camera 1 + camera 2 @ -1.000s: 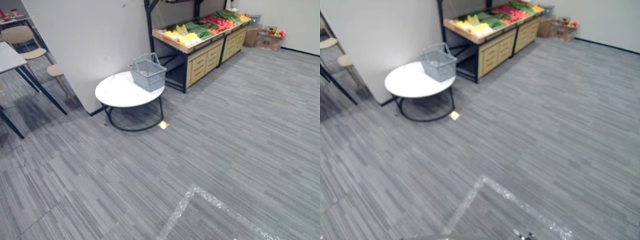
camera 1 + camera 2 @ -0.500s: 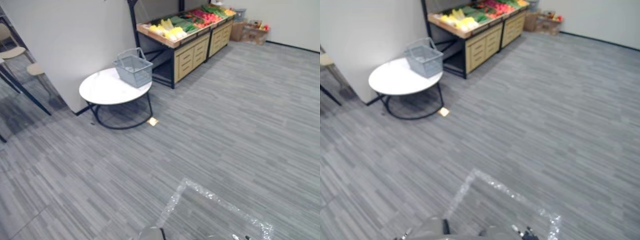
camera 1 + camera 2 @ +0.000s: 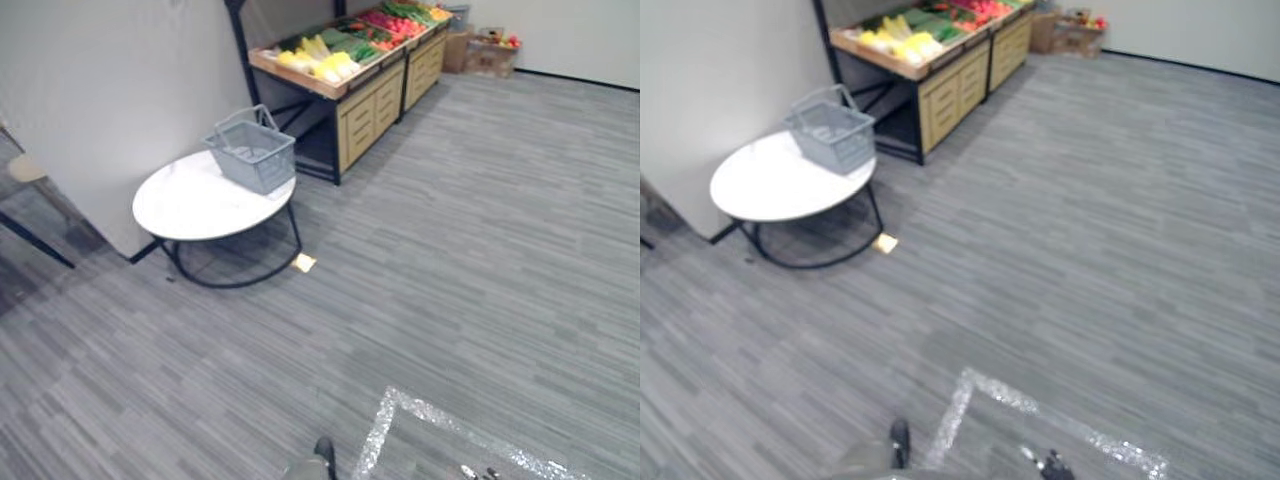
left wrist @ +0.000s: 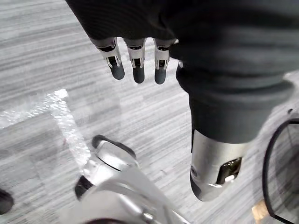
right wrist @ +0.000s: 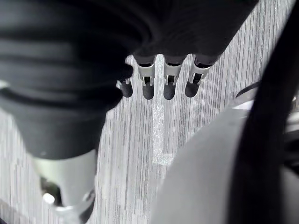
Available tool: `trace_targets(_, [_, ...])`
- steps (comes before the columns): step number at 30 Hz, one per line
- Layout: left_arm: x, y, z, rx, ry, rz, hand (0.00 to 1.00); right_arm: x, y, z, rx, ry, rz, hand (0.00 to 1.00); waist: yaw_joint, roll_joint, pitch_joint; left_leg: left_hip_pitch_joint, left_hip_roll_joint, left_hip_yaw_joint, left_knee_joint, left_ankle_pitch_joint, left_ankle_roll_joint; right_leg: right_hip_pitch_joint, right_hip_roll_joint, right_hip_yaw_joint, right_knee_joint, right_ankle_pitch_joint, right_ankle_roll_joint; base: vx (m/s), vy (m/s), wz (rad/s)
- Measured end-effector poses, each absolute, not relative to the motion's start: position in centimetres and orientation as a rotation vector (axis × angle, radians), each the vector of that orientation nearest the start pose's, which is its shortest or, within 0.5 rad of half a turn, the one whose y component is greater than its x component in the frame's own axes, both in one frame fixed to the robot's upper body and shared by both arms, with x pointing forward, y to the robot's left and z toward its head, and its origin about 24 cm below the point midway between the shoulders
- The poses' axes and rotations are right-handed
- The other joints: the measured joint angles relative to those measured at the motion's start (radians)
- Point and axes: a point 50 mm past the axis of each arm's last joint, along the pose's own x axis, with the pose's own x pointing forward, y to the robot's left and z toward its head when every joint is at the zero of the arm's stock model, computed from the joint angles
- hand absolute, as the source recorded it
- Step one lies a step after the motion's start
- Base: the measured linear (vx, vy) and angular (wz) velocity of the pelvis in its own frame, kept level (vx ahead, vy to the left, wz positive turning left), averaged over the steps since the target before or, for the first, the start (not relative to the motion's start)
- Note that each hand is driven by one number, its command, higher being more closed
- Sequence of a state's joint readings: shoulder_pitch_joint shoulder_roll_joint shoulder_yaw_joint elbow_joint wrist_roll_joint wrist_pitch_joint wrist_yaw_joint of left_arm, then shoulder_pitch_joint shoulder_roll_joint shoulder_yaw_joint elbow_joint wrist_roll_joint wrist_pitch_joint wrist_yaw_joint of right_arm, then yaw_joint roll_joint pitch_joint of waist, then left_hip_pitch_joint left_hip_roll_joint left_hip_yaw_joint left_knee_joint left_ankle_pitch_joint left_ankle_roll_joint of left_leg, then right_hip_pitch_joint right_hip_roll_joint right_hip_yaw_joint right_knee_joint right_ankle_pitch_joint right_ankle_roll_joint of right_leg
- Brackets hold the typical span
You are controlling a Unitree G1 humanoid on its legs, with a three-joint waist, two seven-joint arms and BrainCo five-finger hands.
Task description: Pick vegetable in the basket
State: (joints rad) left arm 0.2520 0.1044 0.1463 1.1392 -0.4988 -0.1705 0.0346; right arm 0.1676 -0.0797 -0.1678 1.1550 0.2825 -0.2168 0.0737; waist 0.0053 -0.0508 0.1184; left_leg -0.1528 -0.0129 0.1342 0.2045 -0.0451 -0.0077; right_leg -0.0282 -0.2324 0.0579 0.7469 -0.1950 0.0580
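A grey wire basket (image 3: 252,153) with its handle up stands on the far edge of a round white table (image 3: 185,203). It looks empty from here. Behind it a wooden stand (image 3: 372,98) holds yellow, green and red vegetables (image 3: 326,64). My left hand (image 4: 136,59) hangs above the carpet with straight fingers and holds nothing. My right hand (image 5: 167,78) hangs the same way, fingers straight and empty. Both hands are far from the basket and the stand.
A white wall corner (image 3: 100,90) stands just left of the table. A small yellow tag (image 3: 304,262) lies on the carpet by the table's black frame. Silver tape (image 3: 402,412) marks the floor close by. Cardboard boxes (image 3: 490,52) sit past the stand.
The whole picture has shifted, so the camera has moved. The table, basket and stand now sit further left in view. Nothing on them has moved.
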Motion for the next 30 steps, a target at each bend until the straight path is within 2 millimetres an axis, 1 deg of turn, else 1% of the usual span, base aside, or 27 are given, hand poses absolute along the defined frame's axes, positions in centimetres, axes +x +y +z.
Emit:
trace_targets(1, [1.4,22.1,-16.7,-0.339,1.118,0.633,0.00,5.2,-20.6,-16.6,0.261,1.039,-0.372,0.00,0.000,-0.004,0.001,0.028,-0.013,0.002,-0.017,-0.007,0.009,-0.032,-0.018,-0.009,0.076,0.076,-0.002,0.45,0.257,0.12])
trace_targets(2, [1.9,22.2,-16.6,-0.324,1.106,0.610,0.00,5.2,-20.6,-16.6,0.249,1.041,-0.361,0.00,-0.008,-0.001,0.000,0.094,-0.032,-0.002,-0.065,-0.015,0.021,-0.066,-0.053,-0.039,0.173,0.211,0.002,0.45,0.236,0.13])
trace_targets(4, [2.7,22.3,-16.5,-0.327,1.078,0.608,0.00,5.3,-20.6,-16.5,0.242,1.037,-0.356,0.00,-0.011,0.001,0.002,0.150,-0.038,-0.009,-0.090,-0.038,0.040,-0.121,-0.065,-0.089,0.274,0.142,-0.013,0.38,0.153,0.10])
trace_targets(5, [3.2,22.3,-16.4,-0.329,1.064,0.607,0.00,5.4,-20.6,-16.5,0.250,1.033,-0.361,0.00,-0.013,0.002,0.003,0.185,-0.034,-0.015,-0.103,-0.056,0.045,-0.151,-0.061,-0.143,0.276,0.072,-0.006,0.38,0.060,0.02])
trace_targets(6, [3.5,22.2,-16.5,-0.352,1.057,0.619,0.00,5.4,-20.6,-16.5,0.269,1.027,-0.376,0.00,-0.018,0.006,0.006,0.215,-0.027,-0.023,-0.106,-0.073,0.058,-0.174,-0.044,-0.204,0.232,0.007,-0.002,0.30,0.032,0.03])
trace_targets(7, [3.4,22.1,-16.5,-0.367,1.054,0.630,0.00,5.5,-20.6,-16.5,0.279,1.020,-0.385,0.00,-0.025,0.011,0.008,0.230,-0.019,-0.026,-0.107,-0.082,0.062,-0.180,-0.031,-0.232,0.189,-0.015,-0.001,0.37,-0.023,0.10])
trace_targets(8, [3.4,21.9,-16.5,-0.379,1.054,0.636,0.00,5.6,-20.5,-16.4,0.286,1.001,-0.393,0.00,-0.033,0.021,0.015,0.262,0.001,-0.029,-0.109,-0.103,0.063,-0.185,0.000,-0.277,0.080,-0.033,-0.006,0.37,-0.052,0.09])
trace_targets(9, [3.7,21.7,-16.6,-0.402,1.042,0.650,0.00,5.6,-20.6,-16.4,0.289,0.989,-0.401,0.00,-0.032,0.026,0.019,0.284,0.012,-0.028,-0.113,-0.119,0.061,-0.198,0.019,-0.297,0.010,-0.033,-0.006,0.44,-0.075,0.10])
trace_targets(10, [4.2,21.4,-16.6,-0.428,1.026,0.663,0.00,5.5,-20.7,-16.3,0.291,0.976,-0.410,0.00,-0.031,0.034,0.025,0.314,0.031,-0.030,-0.114,-0.141,0.052,-0.219,0.041,-0.318,-0.088,-0.025,0.002,0.30,-0.072,0.03])
trace_targets(11, [4.3,21.4,-16.6,-0.432,1.024,0.666,0.00,5.5,-20.7,-16.3,0.290,0.973,-0.411,0.00,-0.030,0.035,0.026,0.317,0.034,-0.031,-0.114,-0.146,0.050,-0.221,0.043,-0.322,-0.105,-0.023,0.004,0.41,-0.123,0.08])
trace_targets(12, [4.5,21.0,-16.6,-0.462,1.009,0.690,0.00,5.6,-20.9,-16.1,0.285,0.946,-0.416,0.00,-0.030,0.046,0.034,0.353,0.066,-0.038,-0.113,-0.194,0.024,-0.253,0.075,-0.338,-0.298,0.025,0.018,0.42,-0.132,0.08])
trace_targets(13, [4.5,21.0,-16.6,-0.470,1.003,0.700,0.00,5.6,-20.8,-16.0,0.285,0.937,-0.417,0.00,-0.030,0.046,0.034,0.363,0.073,-0.040,-0.110,-0.211,0.015,-0.261,0.082,-0.338,-0.373,0.057,0.017,0.55,-0.200,0.13])
trace_targets(14, [4.6,20.9,-16.6,-0.488,0.994,0.718,0.00,5.6,-20.8,-16.0,0.285,0.934,-0.421,0.00,-0.029,0.044,0.036,0.387,0.082,-0.050,-0.109,-0.247,-0.004,-0.267,0.089,-0.326,-0.497,0.116,0.026,0.51,-0.237,0.27])
trace_targets(15, [4.7,20.8,-16.6,-0.505,0.986,0.732,0.00,5.4,-20.7,-16.1,0.284,0.939,-0.428,0.00,-0.030,0.042,0.037,0.412,0.086,-0.069,-0.101,-0.288,-0.025,-0.259,0.086,-0.297,-0.586,0.148,0.041,0.54,-0.272,0.34])
trace_targets(16, [4.9,20.7,-16.6,-0.513,0.983,0.734,0.00,5.4,-20.8,-16.0,0.280,0.941,-0.433,0.00,-0.031,0.045,0.040,0.427,0.091,-0.081,-0.096,-0.309,-0.033,-0.256,0.084,-0.291,-0.582,0.200,0.038,0.72,-0.374,0.59])
trace_targets(17, [5.3,19.7,-16.8,-0.549,0.988,0.734,0.00,5.4,-21.7,-15.9,0.257,0.937,-0.449,0.00,-0.034,0.069,0.052,0.459,0.125,-0.101,-0.090,-0.339,-0.028,-0.256,0.099,-0.306,-0.498,0.237,0.031,0.62,-0.317,0.58])
trace_targets(18, [5.7,19.3,-16.8,-0.560,0.985,0.727,0.00,5.5,-21.9,-15.8,0.249,0.930,-0.453,0.00,-0.031,0.082,0.048,0.461,0.133,-0.115,-0.074,-0.326,-0.042,-0.271,0.099,-0.310,-0.445,0.221,0.007,0.73,-0.388,0.61])
trace_targets(19, [6.4,18.6,-16.7,-0.570,0.973,0.709,0.00,5.9,-22.3,-15.6,0.238,0.922,-0.459,0.00,-0.025,0.092,0.054,0.461,0.142,-0.122,-0.021,-0.284,-0.045,-0.285,0.092,-0.317,-0.335,0.141,-0.051,0.45,-0.261,0.33])
trace_targets(21, [6.2,18.4,-16.8,-0.583,0.978,0.750,0.00,6.0,-22.4,-15.7,0.234,0.934,-0.455,0.00,-0.026,0.094,0.052,0.451,0.150,-0.121,0.058,-0.237,-0.040,-0.266,0.095,-0.327,-0.289,0.077,-0.052,0.53,-0.304,0.08])
trace_targets(22, [6.0,18.6,-16.8,-0.590,0.984,0.784,0.00,6.2,-22.4,-15.7,0.221,0.944,-0.446,0.00,-0.029,0.101,0.050,0.391,0.166,-0.120,0.237,-0.184,-0.056,-0.230,0.105,-0.333,-0.274,0.027,-0.055,0.49,-0.262,-0.02])
trace_targets(23, [5.9,18.5,-16.8,-0.600,0.987,0.791,0.00,6.2,-22.5,-15.6,0.214,0.946,-0.443,0.00,-0.031,0.108,0.046,0.345,0.180,-0.120,0.342,-0.148,-0.083,-0.211,0.114,-0.336,-0.281,0.014,-0.056,0.45,-0.202,-0.06])
trace_targets(24, [5.8,18.5,-16.8,-0.611,0.983,0.803,0.00,6.1,-22.9,-15.6,0.201,0.952,-0.442,0.00,-0.031,0.122,0.039,0.244,0.219,-0.125,0.552,-0.027,-0.168,-0.164,0.142,-0.341,-0.315,-0.005,-0.065,0.35,-0.113,-0.04])
trace_targets(25, [5.9,18.4,-16.8,-0.619,0.976,0.806,0.00,6.1,-23.0,-15.6,0.198,0.953,-0.443,0.00,-0.031,0.128,0.038,0.194,0.239,-0.122,0.657,0.002,-0.201,-0.134,0.155,-0.345,-0.336,-0.013,-0.071,0.46,-0.092,0.01])
trace_targets(26, [5.9,18.6,-16.7,-0.619,0.963,0.813,0.00,6.0,-23.0,-15.6,0.196,0.963,-0.440,0.00,-0.028,0.128,0.042,0.104,0.273,-0.095,0.829,-0.001,-0.194,-0.058,0.175,-0.351,-0.387,-0.017,-0.079,0.47,-0.049,0.06])
trace_targets(27, [5.8,18.9,-16.7,-0.620,0.956,0.820,0.00,6.0,-22.8,-15.7,0.187,0.971,-0.425,0.00,-0.026,0.122,0.045,0.059,0.286,-0.053,0.900,-0.020,-0.179,0.003,0.182,-0.351,-0.429,-0.018,-0.084,0.54,-0.042,0.08])
trace_targets(29, [6.0,18.9,-16.6,-0.620,0.942,0.819,0.00,5.6,-22.7,-15.8,0.172,0.993,-0.411,0.00,-0.017,0.111,0.045,-0.026,0.287,0.036,0.890,-0.096,-0.137,0.112,0.181,-0.349,-0.518,-0.011,-0.071,0.50,-0.006,-0.12])
trace_targets(30, [6.3,19.0,-16.5,-0.614,0.926,0.817,0.00,5.3,-22.8,-15.9,0.172,1.004,-0.414,0.00,-0.007,0.111,0.046,-0.061,0.281,0.084,0.791,-0.138,-0.115,0.153,0.176,-0.336,-0.555,-0.001,-0.055,0.40,0.047,-0.33])
